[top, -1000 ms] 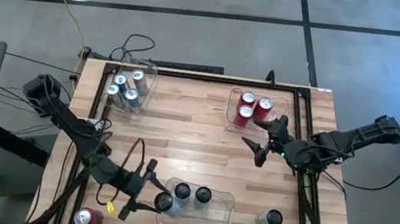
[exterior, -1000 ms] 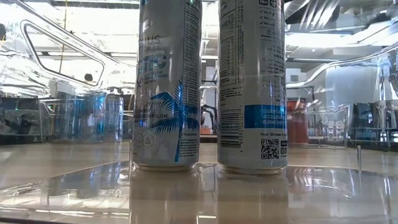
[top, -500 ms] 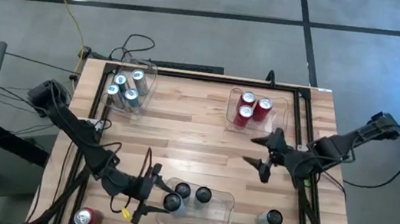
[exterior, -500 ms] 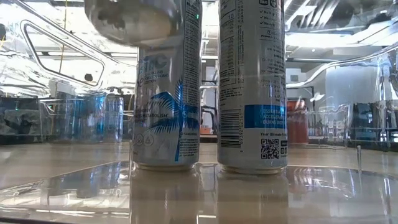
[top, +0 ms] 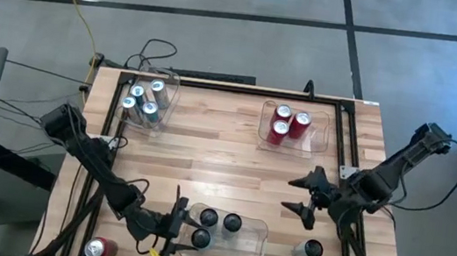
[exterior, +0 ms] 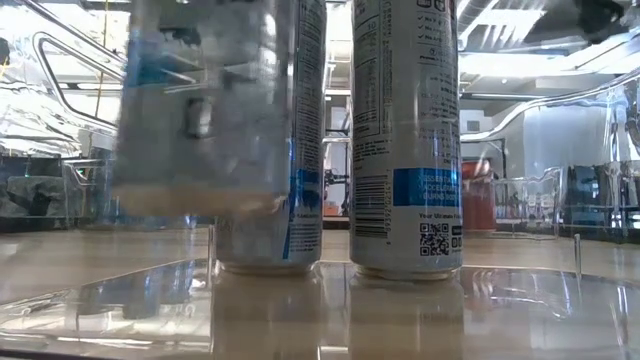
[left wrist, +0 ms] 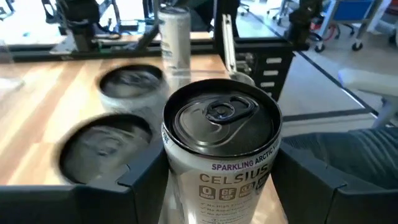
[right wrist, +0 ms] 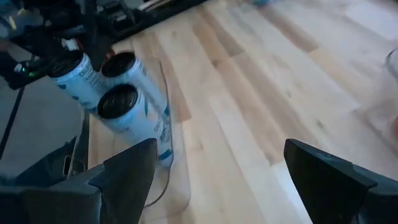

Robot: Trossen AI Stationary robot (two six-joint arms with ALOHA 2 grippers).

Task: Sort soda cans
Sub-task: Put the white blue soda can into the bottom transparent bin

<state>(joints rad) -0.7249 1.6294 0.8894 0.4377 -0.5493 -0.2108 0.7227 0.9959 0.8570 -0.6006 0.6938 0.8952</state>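
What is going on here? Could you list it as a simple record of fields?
Setting: wooden table with three clear bins
Left tool: shut on a dark-topped can, held at the near bin
Near bin contents: two dark-topped cans
Right tool: open, empty, above the table's right side
Far left bin: four silver-blue cans
Far right bin: three red cans
Loose on table: one red can at the near left corner, one dark-topped can near right
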